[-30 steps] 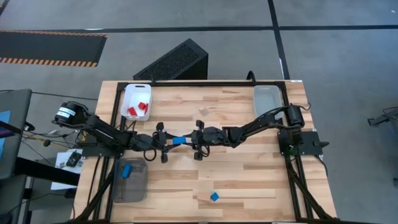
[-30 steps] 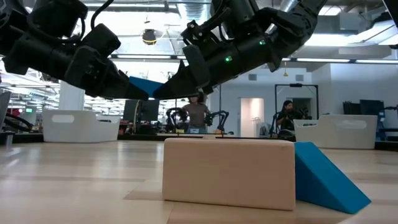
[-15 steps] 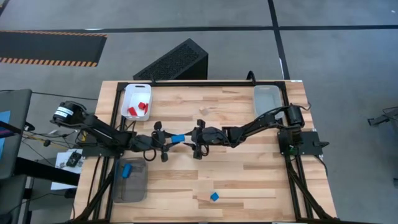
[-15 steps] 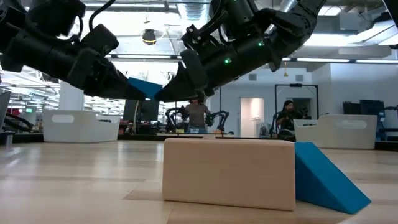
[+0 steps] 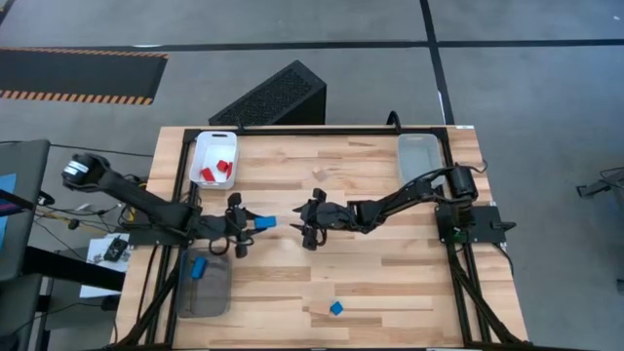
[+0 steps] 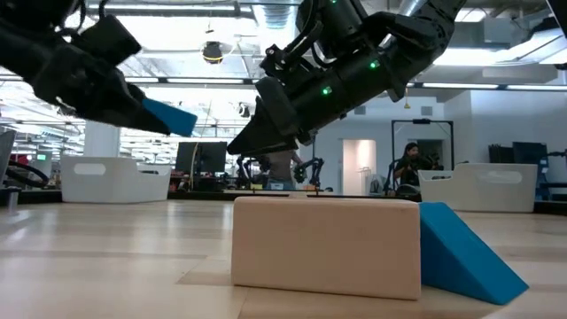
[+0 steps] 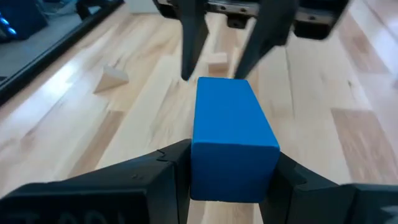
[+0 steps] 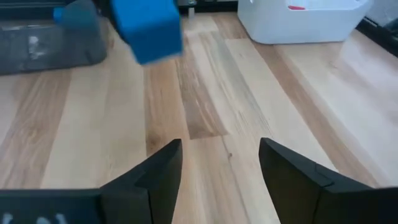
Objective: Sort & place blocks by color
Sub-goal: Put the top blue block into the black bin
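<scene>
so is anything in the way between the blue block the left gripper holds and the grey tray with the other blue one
Nothing visible. The left gripper holds the blue block above bare table, and the grey tray sits nearby with only open wood between. The right gripper is open, on the far side.

Bright, even overhead light; soft shadows; motion blur in the wrist views.

Blue block (image 5: 264,222) in left tool (image 5: 255,223), right tool (image 5: 299,219) apart.
</scene>
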